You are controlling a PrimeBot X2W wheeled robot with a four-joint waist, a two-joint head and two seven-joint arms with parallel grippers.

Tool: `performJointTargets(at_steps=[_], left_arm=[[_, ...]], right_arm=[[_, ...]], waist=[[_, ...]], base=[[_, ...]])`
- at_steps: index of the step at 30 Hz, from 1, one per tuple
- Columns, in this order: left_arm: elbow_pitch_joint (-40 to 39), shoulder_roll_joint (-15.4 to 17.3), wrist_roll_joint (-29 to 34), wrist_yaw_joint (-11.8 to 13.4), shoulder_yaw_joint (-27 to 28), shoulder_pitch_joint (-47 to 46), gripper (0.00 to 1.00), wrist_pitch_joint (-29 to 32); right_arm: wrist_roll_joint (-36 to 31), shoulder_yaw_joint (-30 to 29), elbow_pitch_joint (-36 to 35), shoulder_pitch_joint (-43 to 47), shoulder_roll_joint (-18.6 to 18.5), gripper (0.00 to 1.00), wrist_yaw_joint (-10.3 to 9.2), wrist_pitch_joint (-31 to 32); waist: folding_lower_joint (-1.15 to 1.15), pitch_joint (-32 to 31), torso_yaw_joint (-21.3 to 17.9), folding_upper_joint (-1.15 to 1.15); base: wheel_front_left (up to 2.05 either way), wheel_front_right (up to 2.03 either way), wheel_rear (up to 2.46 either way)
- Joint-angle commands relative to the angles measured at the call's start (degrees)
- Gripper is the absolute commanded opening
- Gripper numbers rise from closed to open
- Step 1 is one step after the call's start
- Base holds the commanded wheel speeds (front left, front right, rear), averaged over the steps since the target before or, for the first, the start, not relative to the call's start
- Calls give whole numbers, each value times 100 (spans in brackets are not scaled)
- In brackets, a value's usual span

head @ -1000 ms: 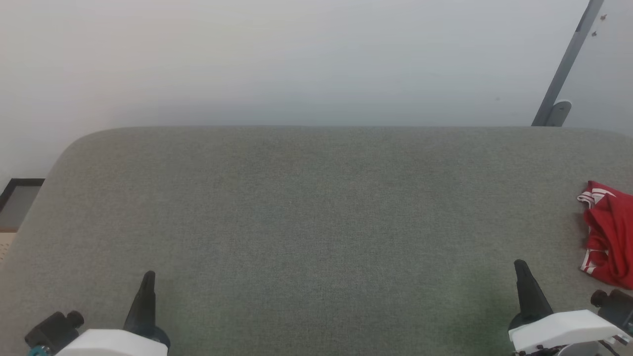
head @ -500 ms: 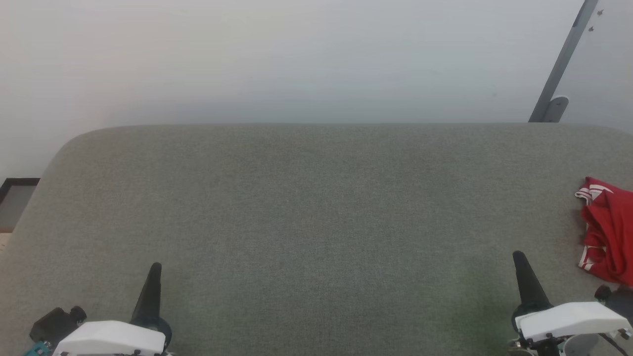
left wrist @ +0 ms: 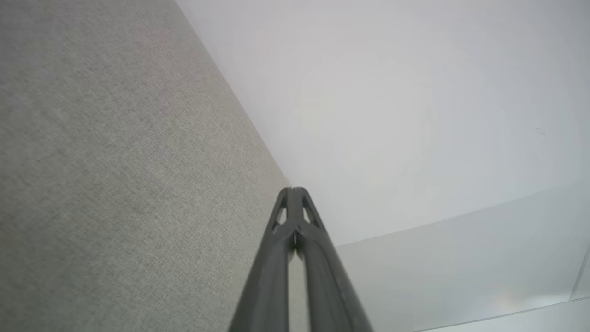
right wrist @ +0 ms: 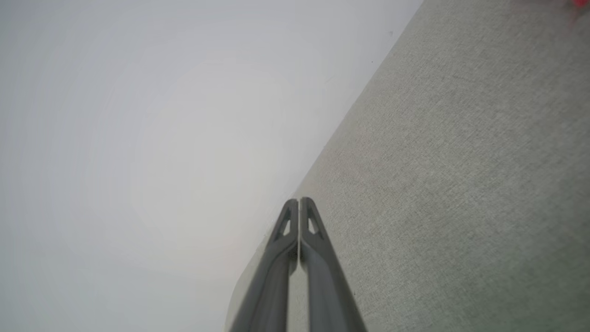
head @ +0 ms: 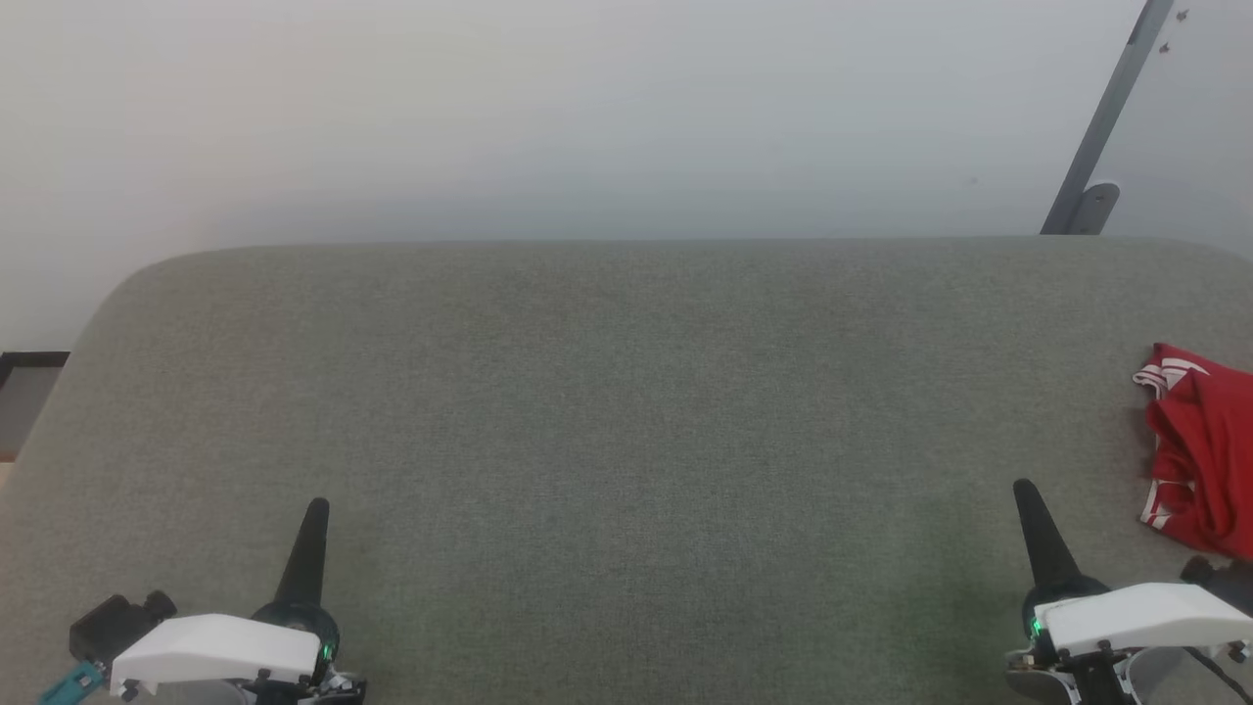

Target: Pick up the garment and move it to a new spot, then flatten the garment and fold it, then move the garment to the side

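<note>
Far right on grey fabric surface (head: 626, 411): crumpled red garment (head: 1199, 450), striped trim, long axis near-to-far.
Right gripper (head: 1024, 488): nearer; garment to its right; closed, empty.
Left gripper (head: 317, 505): well apart; closed, empty.

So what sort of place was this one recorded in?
Probably a plain indoor room, maybe a test space: a broad grey fabric-covered pad, like a bed or couch seat, against a bare white wall, with a crumpled red garment at its right edge.
</note>
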Motion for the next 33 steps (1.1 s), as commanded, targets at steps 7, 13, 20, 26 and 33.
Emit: performJointTargets(at_steps=[7, 13, 20, 26, 33], left_arm=[[-8, -58, -432, -50, 56, -201, 0, 134], [13, -105, -690, -57, 72, -250, 0, 213], [38, -160, -1005, -69, 89, -315, 0, 300], [58, -203, -1229, -76, 107, -357, 0, 380], [79, -242, -1484, -86, 124, -424, 0, 454]], right_arm=[[543, -27, -62, -183, 12, 0, -4, 132], [873, -31, -59, -220, 14, 0, -4, 206], [1236, -35, -55, -267, 16, 0, -3, 295], [1531, -38, -52, -308, 18, 0, -3, 357], [1862, -42, -48, -335, 20, 0, -3, 433]], waist=[[0, 27, -26, 0], [0, 47, -46, 0], [0, 70, -70, 0], [0, 90, -90, 0], [0, 113, -113, 0]], base=[[0, 0, 0], [0, 0, 0], [0, 0, 0], [0, 0, 0], [0, 0, 0]])
